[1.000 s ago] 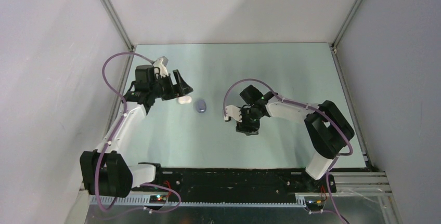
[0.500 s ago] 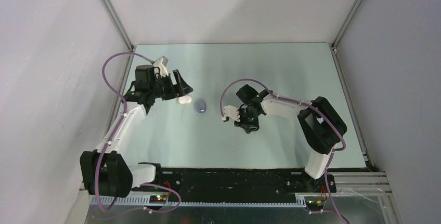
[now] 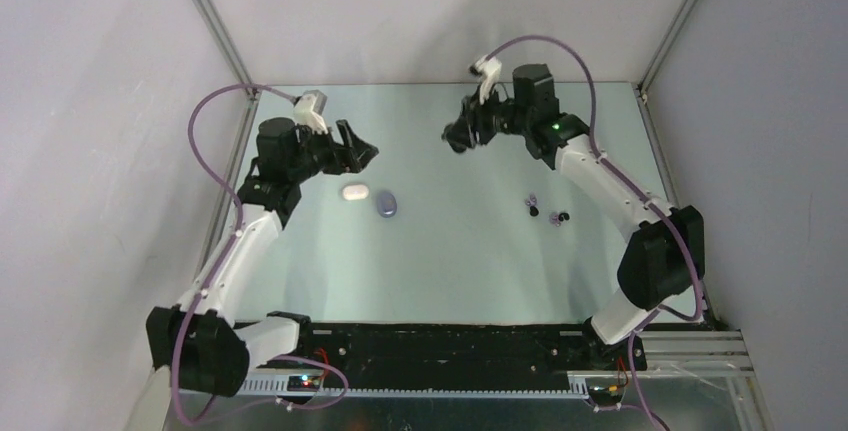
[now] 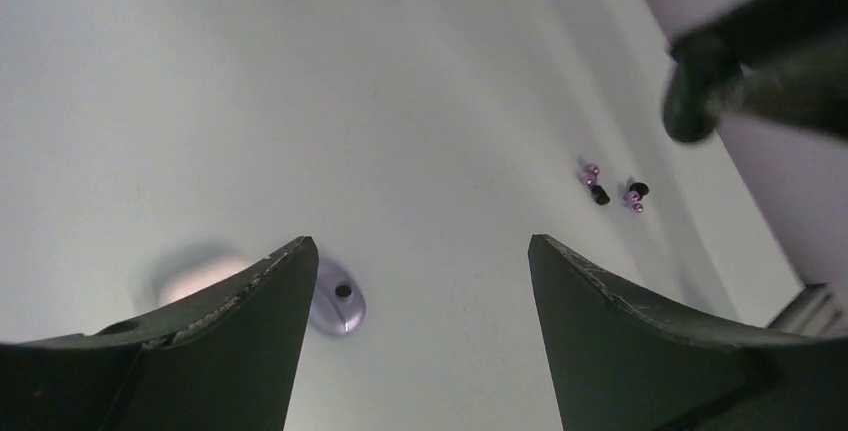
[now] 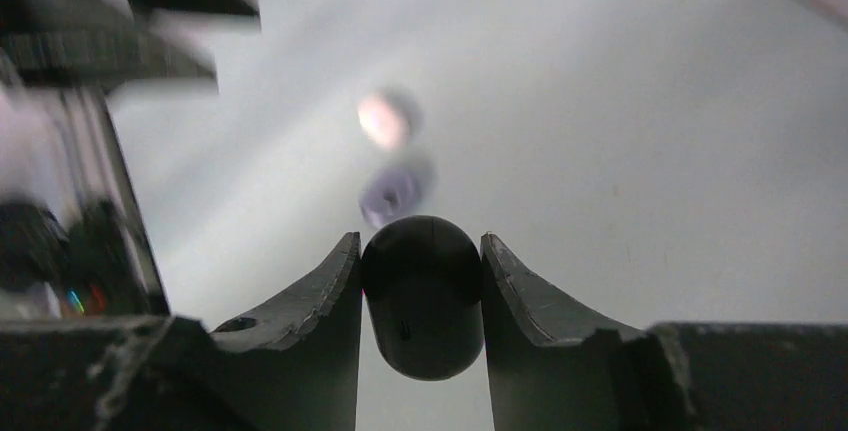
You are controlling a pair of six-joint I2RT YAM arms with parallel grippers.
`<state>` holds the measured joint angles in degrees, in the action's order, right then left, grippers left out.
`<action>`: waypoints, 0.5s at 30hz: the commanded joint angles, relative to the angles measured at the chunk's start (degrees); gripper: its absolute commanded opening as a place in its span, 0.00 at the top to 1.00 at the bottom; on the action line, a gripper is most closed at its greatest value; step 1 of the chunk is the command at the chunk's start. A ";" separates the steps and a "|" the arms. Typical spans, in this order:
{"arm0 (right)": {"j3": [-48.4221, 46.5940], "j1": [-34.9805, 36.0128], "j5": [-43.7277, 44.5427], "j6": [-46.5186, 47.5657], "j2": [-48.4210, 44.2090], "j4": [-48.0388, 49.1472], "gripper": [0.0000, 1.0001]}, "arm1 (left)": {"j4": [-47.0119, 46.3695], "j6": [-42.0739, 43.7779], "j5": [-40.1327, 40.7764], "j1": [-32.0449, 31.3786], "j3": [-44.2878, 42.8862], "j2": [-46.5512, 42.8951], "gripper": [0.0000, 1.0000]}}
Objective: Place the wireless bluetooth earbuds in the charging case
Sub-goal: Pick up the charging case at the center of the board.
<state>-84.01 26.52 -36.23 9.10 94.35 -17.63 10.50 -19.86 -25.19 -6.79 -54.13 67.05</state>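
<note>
My right gripper is raised over the far middle of the table, shut on a black pebble-shaped case. My left gripper is open and empty, above and behind a white case and a lavender case that lie shut side by side. In the left wrist view the lavender case shows beside the left finger. Tiny purple and black earbuds lie loose on the table at the right; they also show in the left wrist view. No white earbuds show.
The table is a pale green sheet walled by white panels with metal corner posts. The right arm's elbow stands at the right edge. The left gripper's fingers appear blurred in the right wrist view.
My right gripper has lifted the black case from mid-table and swung it up to the far back. The earbuds under the arm are now uncovered. My left gripper has risen slightly.
</note>
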 commanded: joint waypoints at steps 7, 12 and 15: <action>-5.73 2.27 15.72 -45.83 -1.95 31.81 1.00 | -16.70 29.61 20.67 -21.29 -6.56 -5.83 0.18; -4.26 2.70 15.82 -49.20 -2.27 36.15 1.00 | -22.85 32.95 29.24 -26.46 -7.91 -3.24 0.21; -3.58 2.82 15.68 -50.67 -2.22 37.87 1.00 | -25.54 31.41 29.89 -26.75 -9.04 -1.02 0.26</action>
<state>-87.22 29.10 -22.11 -36.40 92.77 12.93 -8.23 8.25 -2.26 -32.99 -60.16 63.75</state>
